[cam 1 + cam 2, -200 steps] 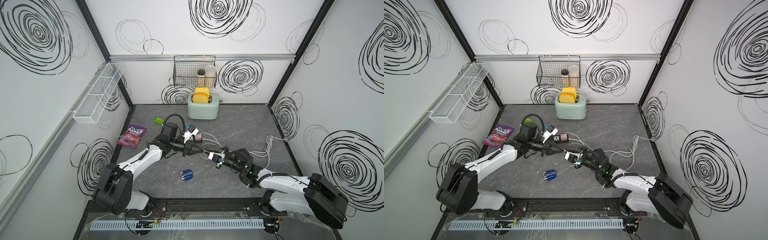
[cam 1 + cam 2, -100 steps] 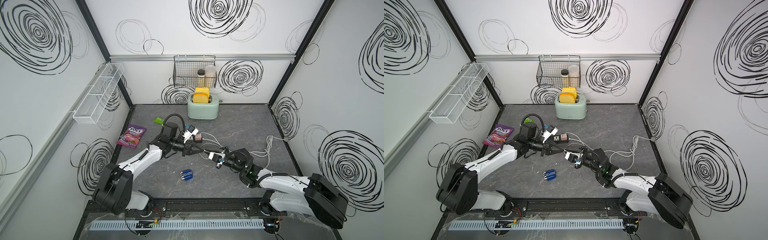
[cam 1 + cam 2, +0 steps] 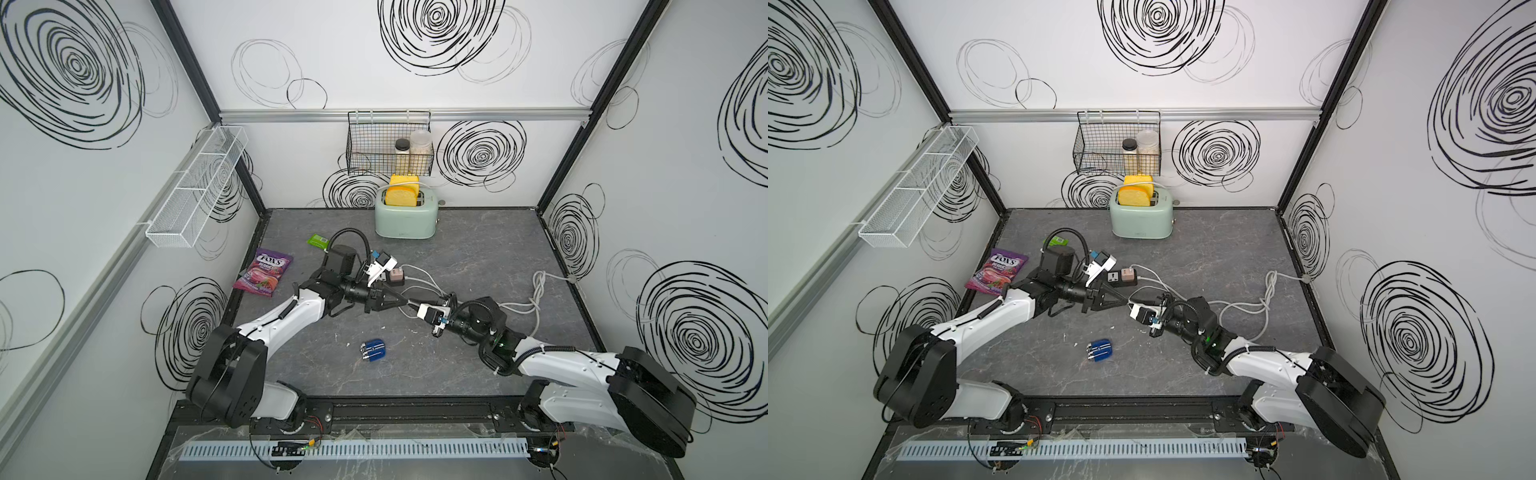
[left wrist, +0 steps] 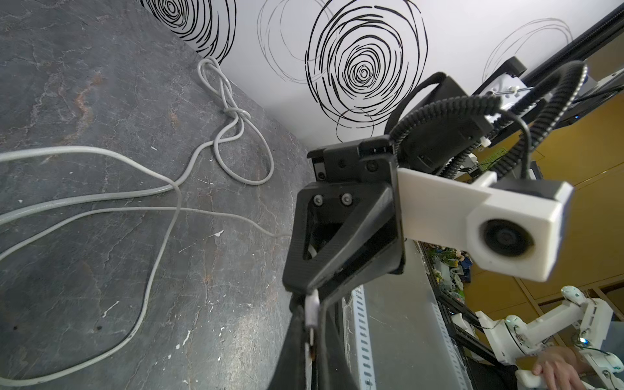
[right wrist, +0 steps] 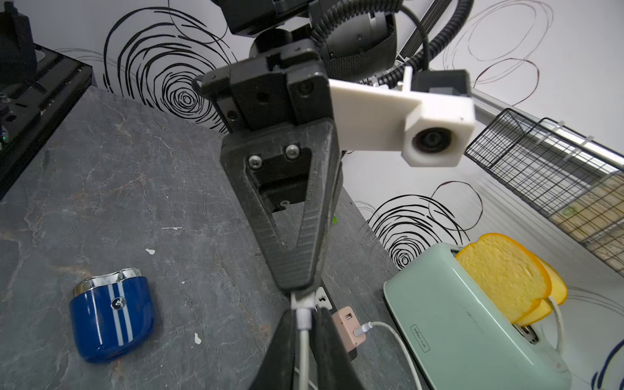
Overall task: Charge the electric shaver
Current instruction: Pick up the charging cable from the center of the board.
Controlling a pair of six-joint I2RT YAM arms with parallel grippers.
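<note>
Your 2 grippers are meeting tip to tip above the middle of the counter, both at the white cable. The left gripper is reaching in from the left edge with its fingers pressed almost together, pinching the very end of the cable's plug. The right gripper is pointing at it from the right edge, and its fingers are sitting slightly open on either side of the cable just behind the plug, not gripping it. The electric shaver is lying flat on the counter nearer the front edge, about midway along it, well apart from both grippers and touching nothing else. Its blue body with 2 pale stripes is facing up and its silver heads are pointing toward the left edge. The cable's other end is sitting plugged into the pinkish adapter, which is resting at the black power strip just behind the left gripper, toward the back edge. A grey cord is lying in loose loops near the right edge. A mint toaster holding 2 slices is standing at the back edge, and a purple candy bag is lying by the left edge.
</note>
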